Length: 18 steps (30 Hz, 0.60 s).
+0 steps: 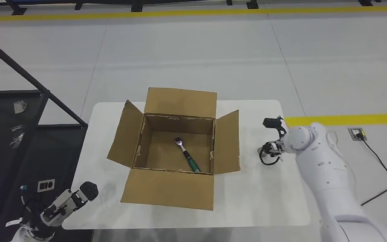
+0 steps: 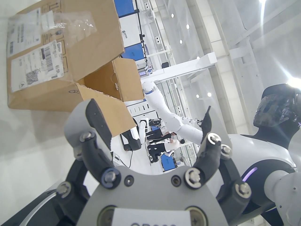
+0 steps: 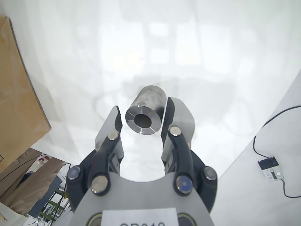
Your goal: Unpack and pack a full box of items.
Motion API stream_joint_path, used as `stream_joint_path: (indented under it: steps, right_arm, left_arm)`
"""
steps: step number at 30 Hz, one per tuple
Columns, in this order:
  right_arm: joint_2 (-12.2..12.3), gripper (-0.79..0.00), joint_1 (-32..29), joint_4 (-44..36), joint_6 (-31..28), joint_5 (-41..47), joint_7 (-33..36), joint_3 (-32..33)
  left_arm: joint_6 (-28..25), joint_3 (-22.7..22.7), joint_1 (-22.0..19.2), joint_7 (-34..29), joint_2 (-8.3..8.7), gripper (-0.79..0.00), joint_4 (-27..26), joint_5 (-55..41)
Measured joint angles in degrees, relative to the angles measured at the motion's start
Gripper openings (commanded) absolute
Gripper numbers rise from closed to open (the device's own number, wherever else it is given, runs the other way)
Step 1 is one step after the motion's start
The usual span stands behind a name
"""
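From above, the open box (image 1: 169,189) sits mid-counter (image 1: 260,199) with a ratchet wrench (image 1: 186,153) on its floor, the right hand (image 1: 270,148) is low just beside its right flap, and the left hand (image 1: 87,190) is off at the near left corner. The left wrist view shows that hand's fingers apart and empty. In the right wrist view a metal cylinder (image 3: 144,114) lies between parted fingers, one pad touching and the other just clear, so I judge this a set-down or pick-up beside the box. The next move calls for either a square squeeze or a straight retreat.

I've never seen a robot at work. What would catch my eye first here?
First, the open cardboard box in the middle of the white table, with a green-handled ratchet wrench lying on its floor. To the right of the box, a hollow metal cylinder sits between the jaws of the right gripper.
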Motion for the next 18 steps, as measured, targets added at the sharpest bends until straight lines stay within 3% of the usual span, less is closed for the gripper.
stream_joint_path:
  steps: [7, 12, 13, 18]
  right_arm:
    - [-0.6, -0.459, 1.7, 3.1, 2.2, 0.1, -1.8, -2.2]
    - [-0.7, -0.760, 2.6, 4.6, 2.9, 0.4, -3.7, -2.9]
    - [-0.6, -0.785, 2.8, 4.5, 3.1, 0.6, -4.5, -2.9]
    - [-0.2, -0.785, 2.0, -1.9, 1.5, 2.0, -8.5, -2.3]
  left_arm:
    - [0.0, 0.0, 0.0, 0.0, 0.00, 0.000, 0.0, 0.0]
    - [0.0, 0.0, 0.0, 0.0, 0.00, 0.000, 0.0, 0.0]
    - [0.0, 0.0, 0.0, 0.0, 0.00, 0.000, 0.0, 0.0]
    - [0.0, 0.0, 0.0, 0.0, 0.00, 0.000, 0.0, 0.0]
